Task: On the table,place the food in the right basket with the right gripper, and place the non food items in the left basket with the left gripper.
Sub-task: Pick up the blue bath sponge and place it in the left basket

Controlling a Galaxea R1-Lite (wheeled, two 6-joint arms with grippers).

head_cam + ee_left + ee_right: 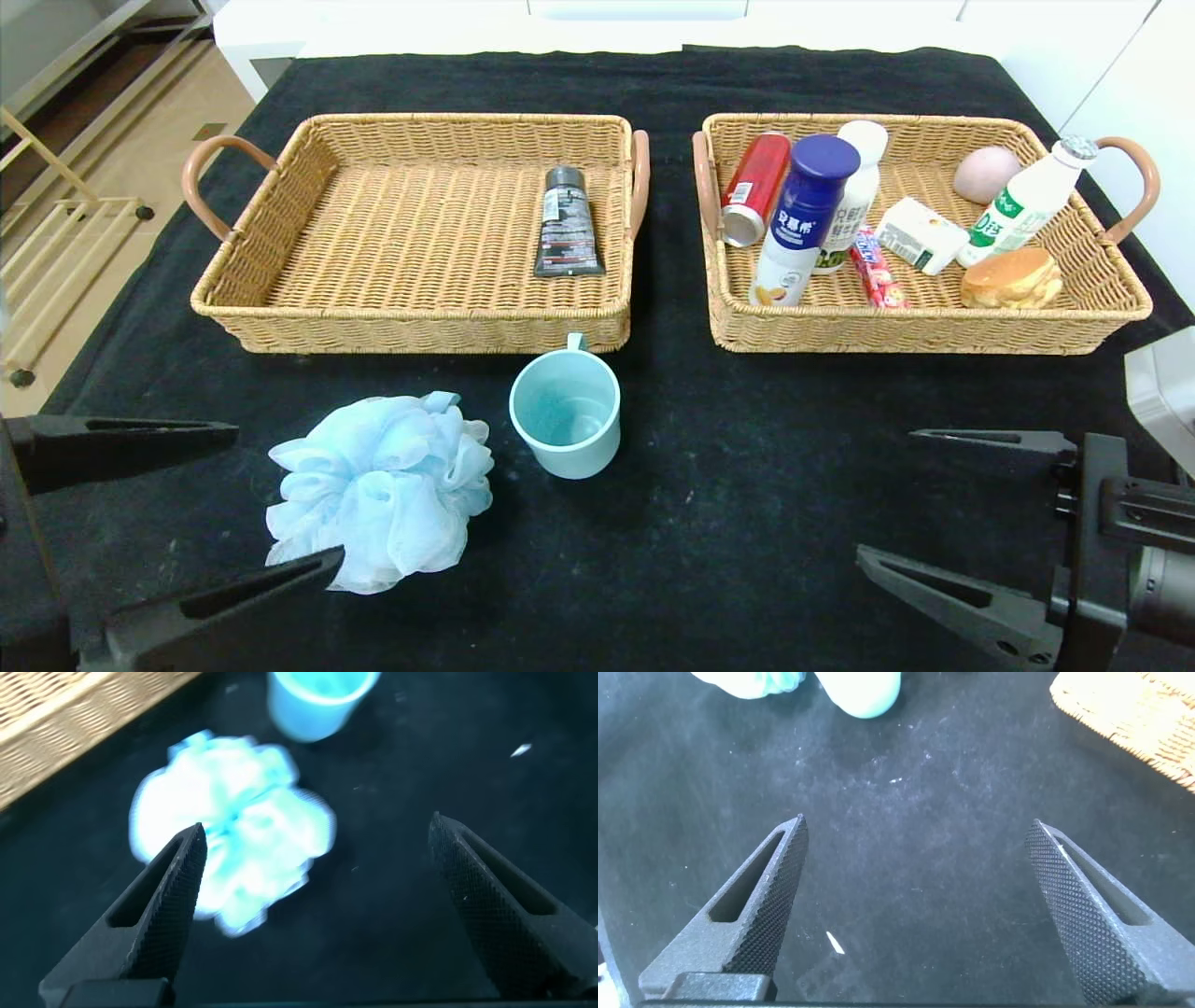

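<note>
On the table [728, 485], a pale-blue bath pouf [383, 485] and a teal mug [565, 415] sit in front of the left basket [280, 233], which holds a dark tube [567, 224]. My left gripper [289, 493] hangs open just before the pouf [234, 840], one finger beside it, nothing between its jaws. The right basket [934, 327] holds the food: a blue-capped bottle [805, 219], a white bottle [854, 201] and a red candy stick [876, 269]. Over bare cloth at the front right, my right gripper [886, 493] is open and empty.
The right basket also holds a red can [754, 187], a green-print bottle [1027, 201], a pink ball [985, 173], a white packet [920, 233] and a bun [1013, 278]. A wooden rack [56, 233] stands off the table's left edge.
</note>
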